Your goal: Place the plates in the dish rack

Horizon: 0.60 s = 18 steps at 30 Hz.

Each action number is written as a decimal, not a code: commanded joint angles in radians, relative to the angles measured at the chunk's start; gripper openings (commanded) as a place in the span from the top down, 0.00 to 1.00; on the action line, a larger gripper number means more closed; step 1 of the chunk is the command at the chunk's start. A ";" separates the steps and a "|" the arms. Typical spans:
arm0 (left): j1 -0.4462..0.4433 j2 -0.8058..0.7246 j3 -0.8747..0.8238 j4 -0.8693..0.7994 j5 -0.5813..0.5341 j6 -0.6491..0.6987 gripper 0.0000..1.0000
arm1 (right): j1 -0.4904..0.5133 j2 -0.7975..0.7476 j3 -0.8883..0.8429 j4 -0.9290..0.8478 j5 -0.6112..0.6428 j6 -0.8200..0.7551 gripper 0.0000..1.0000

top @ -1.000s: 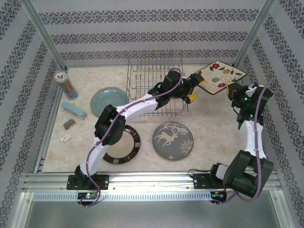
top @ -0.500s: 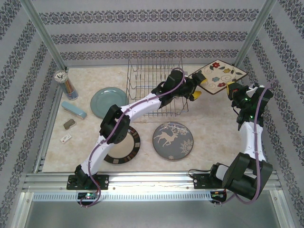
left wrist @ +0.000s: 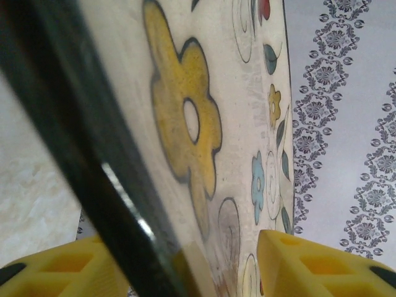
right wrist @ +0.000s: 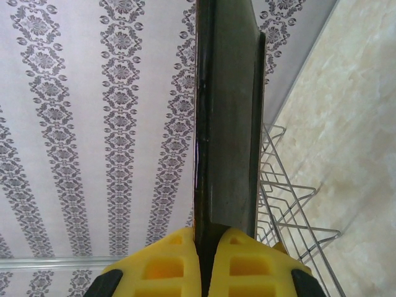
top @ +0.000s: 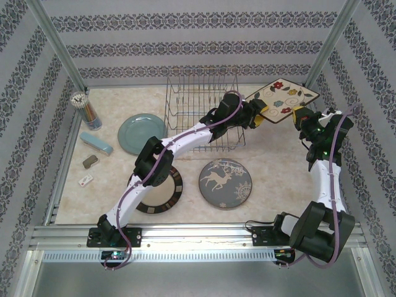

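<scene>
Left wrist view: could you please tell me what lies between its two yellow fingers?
The floral plate, dark rim toward the camera, lies between the fingers of the left gripper, as the left wrist view shows.

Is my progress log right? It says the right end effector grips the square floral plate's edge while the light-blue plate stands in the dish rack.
No: the light-blue plate lies flat on the table, left of the dish rack; the top external view shows it. The right end effector does grip the square floral plate by its edge.
</scene>
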 commanded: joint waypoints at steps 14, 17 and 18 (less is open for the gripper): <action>-0.008 0.009 0.043 0.086 -0.034 -0.017 0.74 | 0.019 -0.096 -0.014 0.244 -0.042 0.002 1.00; -0.008 0.009 0.043 0.084 -0.034 -0.017 0.79 | 0.020 -0.097 -0.020 0.244 -0.040 0.000 1.00; -0.008 0.009 0.043 0.086 -0.034 -0.017 0.81 | 0.020 -0.099 -0.023 0.244 -0.039 0.000 1.00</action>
